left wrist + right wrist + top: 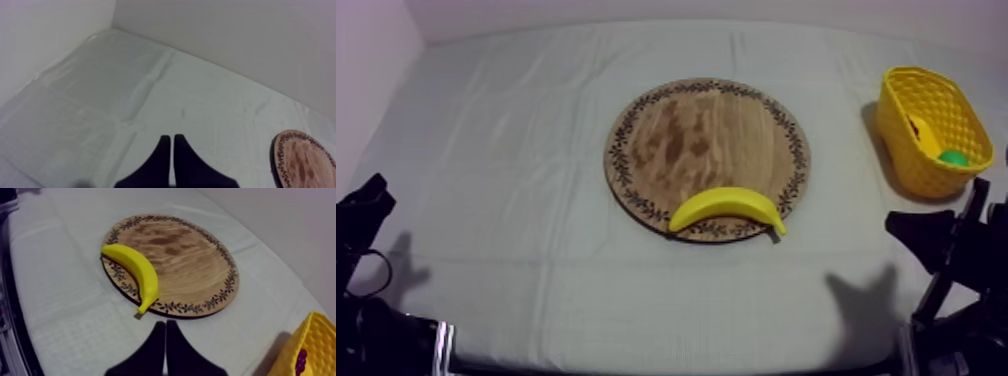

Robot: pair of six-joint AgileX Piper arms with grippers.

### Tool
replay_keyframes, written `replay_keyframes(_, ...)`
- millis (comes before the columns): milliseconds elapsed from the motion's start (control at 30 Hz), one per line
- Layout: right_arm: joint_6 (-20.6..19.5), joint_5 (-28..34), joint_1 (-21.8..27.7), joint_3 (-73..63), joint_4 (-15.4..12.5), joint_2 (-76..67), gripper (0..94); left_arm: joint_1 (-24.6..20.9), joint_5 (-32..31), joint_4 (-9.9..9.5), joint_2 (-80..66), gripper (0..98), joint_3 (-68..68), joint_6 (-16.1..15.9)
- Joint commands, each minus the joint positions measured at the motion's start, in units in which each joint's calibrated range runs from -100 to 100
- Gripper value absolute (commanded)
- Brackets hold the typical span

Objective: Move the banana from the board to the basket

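Yellow curved toy banana (728, 205): likely light, stiff, slick; take it mid-curve. Your left gripper (171, 139), right gripper (166, 324) closed, empty.

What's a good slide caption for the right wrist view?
Shut right end effector facing the banana at the edge of the wooden board, yellow basket nearby.

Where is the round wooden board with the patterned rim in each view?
Top view: round wooden board central, yellow banana on its near edge.
Left wrist view: its rim off to the side of my shut left gripper.
Right wrist view: ahead of my shut right gripper, carrying the banana.
Shared landmark: the patterned rim.
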Motion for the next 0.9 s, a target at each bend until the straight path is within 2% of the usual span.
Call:
replay_keyframes(0, 1.2, 2.8, -1.0, -5.2, 0.2, 7.7, 0.5, 0.0, 0.0, -0.01, 0.0, 0.1, 0.0, 0.0)
replay_keyframes(133, 1.8, 9.8, -3.5, -17.2, 1.8, 18.0, 0.5, 0.0, 0.0, -0.01, 0.0, 0.1, 0.0, 0.0)
replay_keyframes(433, 1.1, 27.3, -10.3, -45.3, 8.7, 38.3, 0.5, 0.0, 0.0, -0.01, 0.0, 0.1, 0.0, 0.0)
replay_keyframes(633, 5.3, 38.3, -11.7, -58.9, 10.1, 49.2, 0.7, 0.0, 0.0, -0.01, 0.0, 0.1, 0.0, 0.0)
replay_keyframes(867, 11.0, 49.2, -11.3, -72.1, 9.9, 63.1, 0.7, 0.0, 0.0, -0.01, 0.0, 0.1, 0.0, 0.0)
